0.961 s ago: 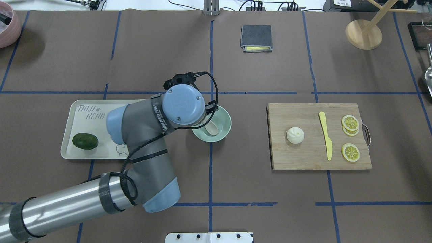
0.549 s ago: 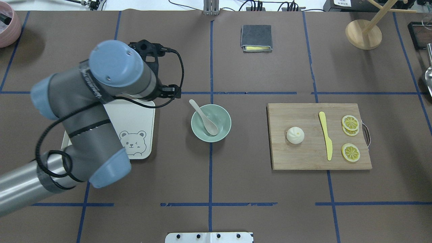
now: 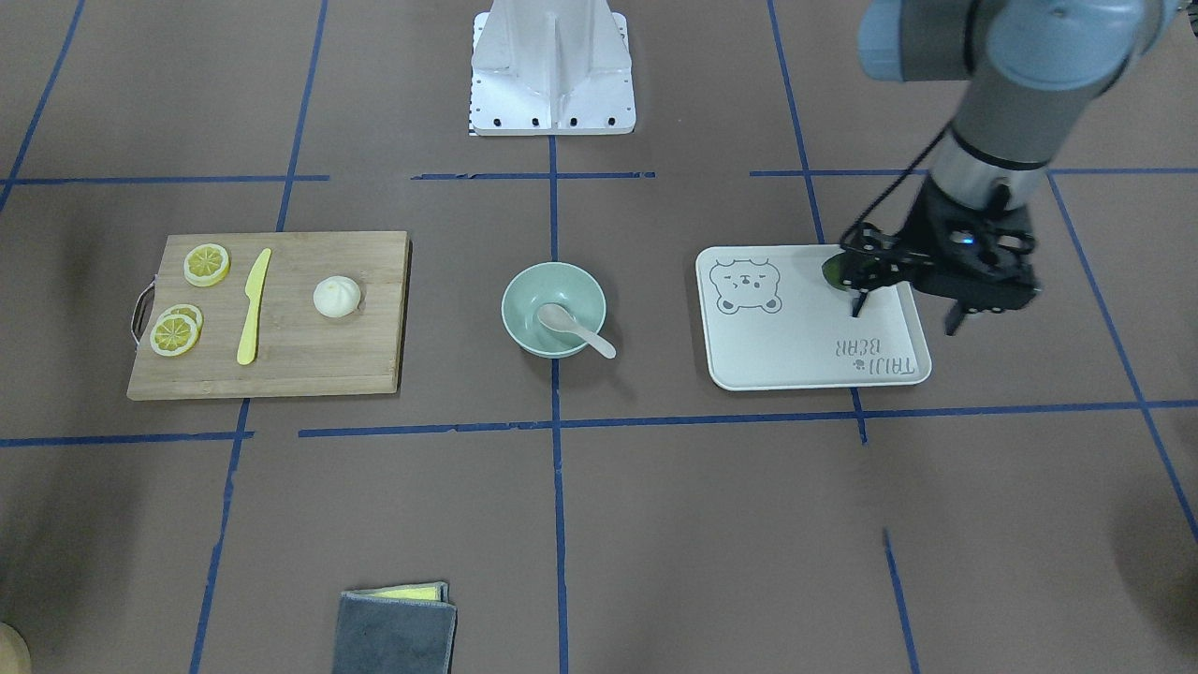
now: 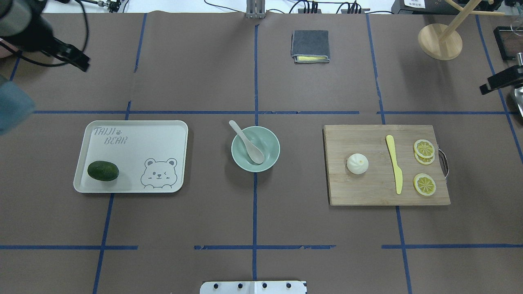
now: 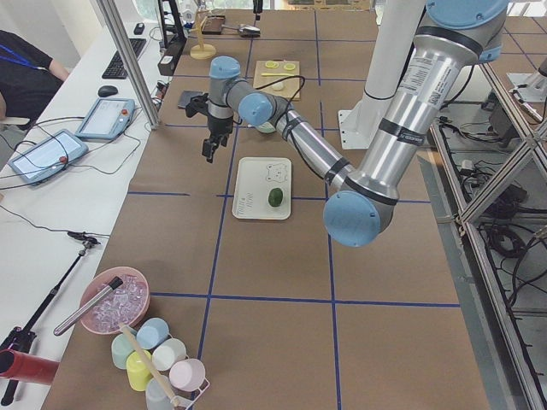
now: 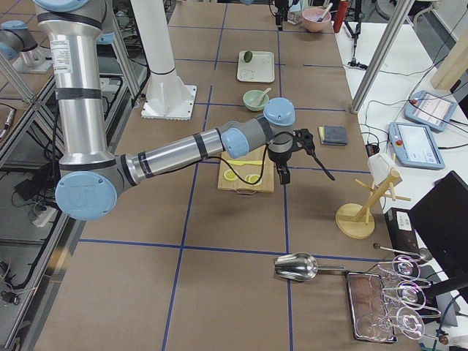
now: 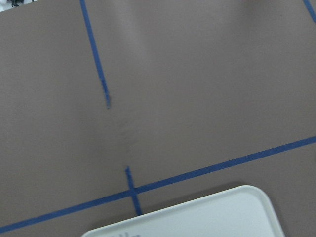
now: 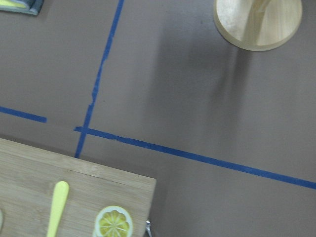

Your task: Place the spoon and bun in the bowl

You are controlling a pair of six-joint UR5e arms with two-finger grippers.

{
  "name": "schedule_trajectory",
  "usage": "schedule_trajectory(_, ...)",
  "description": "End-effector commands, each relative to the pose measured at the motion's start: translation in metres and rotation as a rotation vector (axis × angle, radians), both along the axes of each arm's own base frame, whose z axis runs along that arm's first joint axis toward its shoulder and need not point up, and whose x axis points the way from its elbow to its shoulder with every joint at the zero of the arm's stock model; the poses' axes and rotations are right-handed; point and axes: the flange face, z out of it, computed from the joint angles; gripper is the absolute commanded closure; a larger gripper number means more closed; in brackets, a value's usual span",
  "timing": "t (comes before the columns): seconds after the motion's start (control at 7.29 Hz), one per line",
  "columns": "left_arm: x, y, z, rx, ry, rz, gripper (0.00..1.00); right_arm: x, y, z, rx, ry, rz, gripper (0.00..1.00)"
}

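Note:
The pale spoon (image 4: 248, 143) lies in the mint-green bowl (image 4: 270, 159) at the table's middle, scoop inside and handle over the far-left rim; both also show in the front view, spoon (image 3: 573, 327) and bowl (image 3: 522, 292). The white bun (image 4: 357, 163) sits on the wooden cutting board (image 4: 367, 190), also in the front view (image 3: 337, 297). My left gripper (image 3: 904, 312) hangs open and empty above the table beyond the tray's far side. My right gripper (image 4: 500, 79) shows only in part at the right edge, beyond the board; I cannot tell its jaws.
A white tray (image 4: 135, 139) holds a dark green fruit (image 4: 103, 170). On the board lie a yellow knife (image 4: 394, 165) and lemon slices (image 4: 424, 184). A folded grey cloth (image 4: 310, 45) and a wooden stand (image 4: 440, 41) are at the far side.
My left arm has pulled away from the bowl to the far left, leaving the spoon in the bowl. My right gripper has come into view at the right edge.

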Motion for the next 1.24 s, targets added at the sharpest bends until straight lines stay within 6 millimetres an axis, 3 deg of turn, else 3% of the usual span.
schedule_trajectory(0.0,-0.13,-0.037,0.102,0.016,-0.132,0.069,0.0,-0.095,0.012,-0.078,-0.043,-0.025,0.073,0.0)
schedule_trajectory(0.14,-0.176,-0.029,0.143,-0.006,-0.161,0.077,0.0,-0.142,0.027,-0.099,-0.076,-0.028,0.098,0.0)
schedule_trajectory(0.27,-0.204,-0.011,0.181,-0.063,-0.168,0.056,0.0,-0.179,0.041,-0.104,-0.081,-0.005,0.117,0.0)
schedule_trajectory(0.41,-0.216,0.002,0.218,-0.141,-0.146,0.047,0.0,-0.204,0.053,-0.103,-0.076,0.016,0.116,0.0)
schedule_trajectory(0.82,-0.256,0.088,0.315,-0.217,0.104,0.128,0.0,-0.247,0.085,-0.089,-0.074,0.062,0.086,0.0)
schedule_trajectory(0.96,-0.257,0.104,0.323,-0.234,0.106,0.127,0.0,-0.271,0.101,-0.089,-0.078,0.077,0.101,0.0)
schedule_trajectory(1.1,-0.257,0.105,0.324,-0.234,0.106,0.127,0.0,-0.286,0.111,-0.087,-0.067,0.091,0.083,0.0)
